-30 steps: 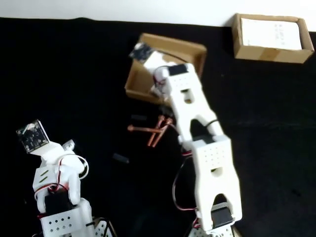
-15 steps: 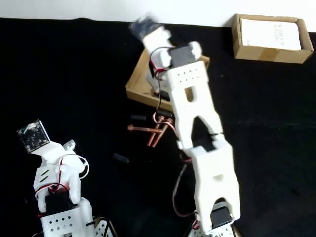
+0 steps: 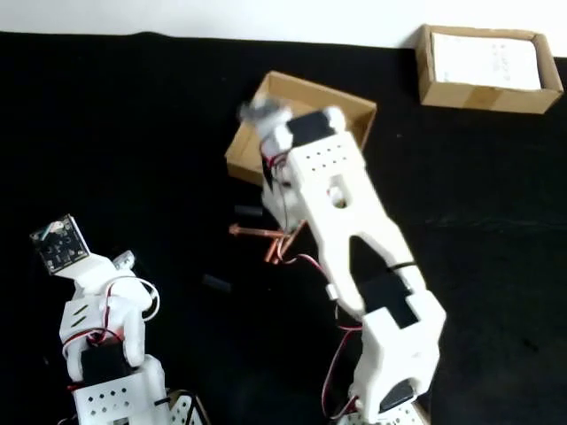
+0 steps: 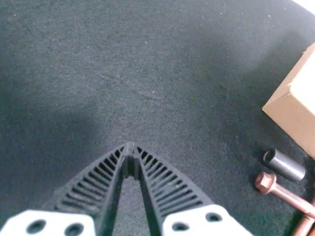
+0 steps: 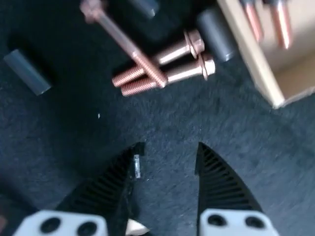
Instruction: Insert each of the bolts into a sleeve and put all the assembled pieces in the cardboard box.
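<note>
Three copper bolts (image 5: 152,64) lie crossed on the black cloth, just off my right gripper (image 5: 170,147), which hangs open and empty above the cloth. Grey sleeves (image 5: 27,71) (image 5: 216,34) lie around them. The cardboard box (image 5: 256,73) beside them holds two assembled pieces (image 5: 266,14). From above, the right arm (image 3: 332,190) stretches over the box's (image 3: 310,93) near edge, with the bolts (image 3: 266,235) and two sleeves (image 3: 248,211) (image 3: 215,283) beside it. My left gripper (image 4: 129,147) is shut and empty over bare cloth, to the left of a sleeve (image 4: 283,164) and a bolt (image 4: 280,189).
A second cardboard box (image 3: 487,88) with a white sheet inside stands at the far right edge of the table. The left arm (image 3: 102,319) sits folded at the near left. Black cloth lies open on the left half and on the right side.
The right arm rose from the box, swung past its far rim, then drew back and down toward the bolts. The left arm has kept still.
</note>
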